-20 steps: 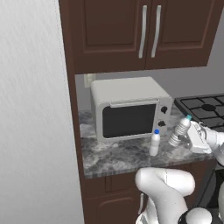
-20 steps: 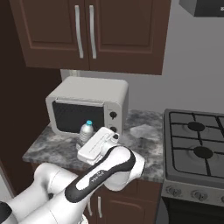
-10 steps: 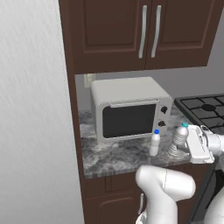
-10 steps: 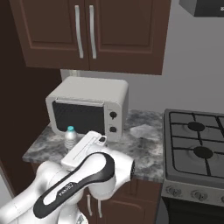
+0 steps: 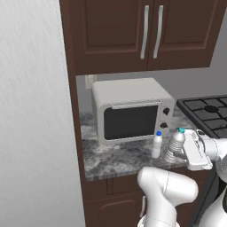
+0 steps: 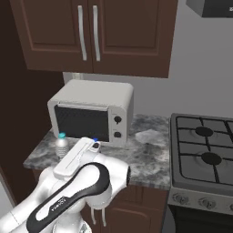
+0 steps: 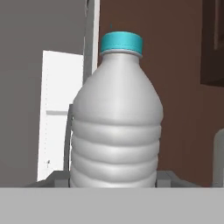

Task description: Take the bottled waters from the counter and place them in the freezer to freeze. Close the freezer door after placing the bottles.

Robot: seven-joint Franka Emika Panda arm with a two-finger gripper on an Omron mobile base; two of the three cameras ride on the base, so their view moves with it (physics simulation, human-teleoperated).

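So the teal-capped bottle (image 7: 116, 116) is clamped between the gripper (image 5: 184, 153) fingers. In the hand view it stands upright dead center, with its base cut off by the bottom edge, so the actual contact point is hard to see. In the left base view the same bottle sits at about 4 o'clock, tilted a bit, just off the front edge of the counter (image 5: 115, 157).

The blue-capped bottle (image 5: 157, 144) is upright on the marble, just in front of the microwave (image 5: 131, 111) at its 5 o'clock corner, right beside the held one. In the right base view the robot's forearm covers most of it, with just the cap poking out.

Behind the bottle in the hand view there's a white panel at 9 o'clock, too blurry to name.

Compared to a second ago, the held bottle has swung lower and toward the counter's left end; the blue-capped one hasn't budged.

The stove (image 6: 205, 154) is at 3 o'clock, with its right side cut off.
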